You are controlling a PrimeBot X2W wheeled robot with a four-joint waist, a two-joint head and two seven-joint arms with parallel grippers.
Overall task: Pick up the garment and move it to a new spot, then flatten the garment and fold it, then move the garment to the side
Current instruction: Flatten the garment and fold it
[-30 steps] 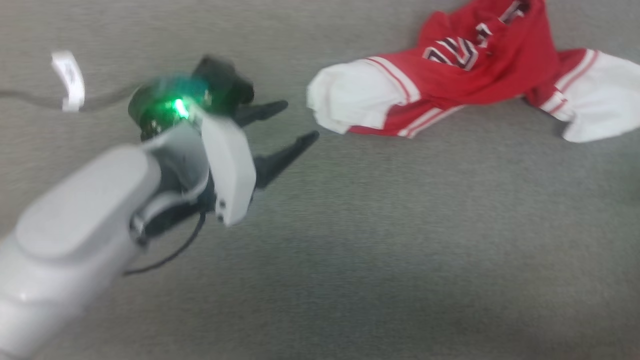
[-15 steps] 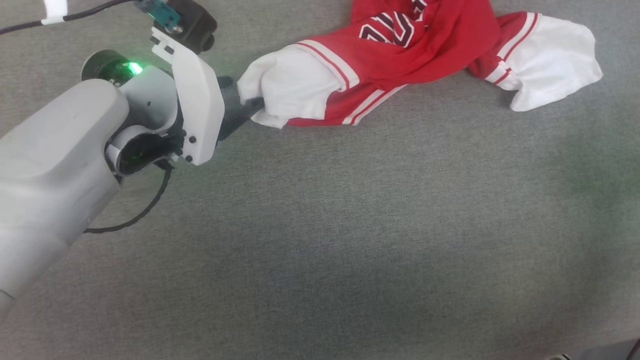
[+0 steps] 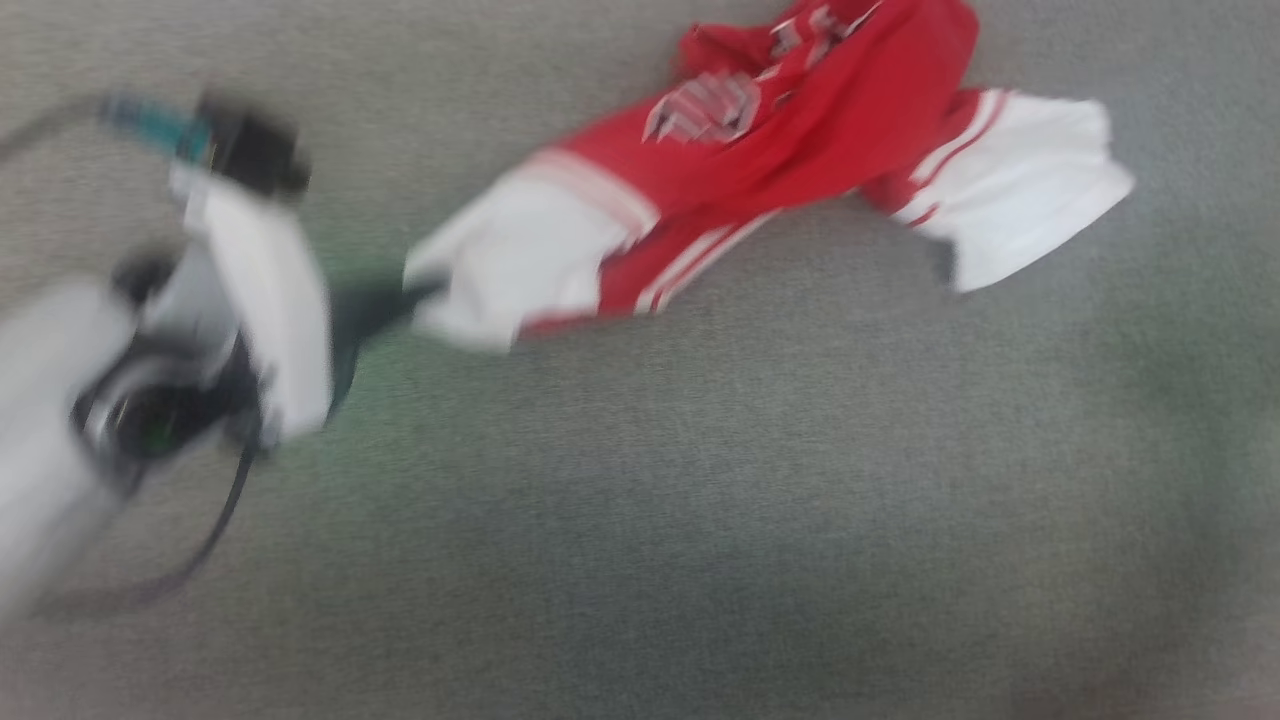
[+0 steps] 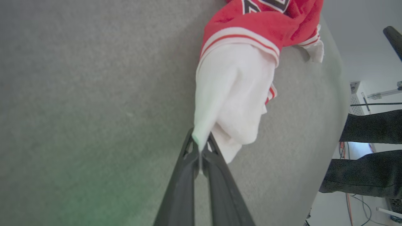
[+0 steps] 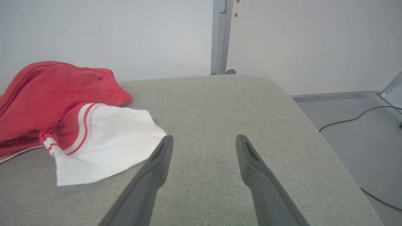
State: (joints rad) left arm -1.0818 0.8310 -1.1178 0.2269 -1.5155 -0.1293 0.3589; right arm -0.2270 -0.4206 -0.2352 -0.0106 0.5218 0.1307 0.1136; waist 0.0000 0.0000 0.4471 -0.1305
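Here, the left gripper (image 4: 199,142) pinches the garment's (image 4: 238,91) soft white sleeve.

- The garment (image 3: 800,170): red jersey, white sleeves, striped trim, dark outlined lettering, crumpled.
- One white sleeve's edge sits pinched in my left gripper (image 4: 199,147), the body bunched beyond my fingertips.
- The other sleeve lies spread just left of my right gripper (image 5: 202,146).

We see a grey fabric-covered desk (image 5: 220,103). Beyond its far edge stand a white wall (image 5: 94,31) and a grey post (image 5: 220,37); beside the desk, a person's dark-trousered legs (image 4: 367,174) and a floor cable (image 5: 355,118).
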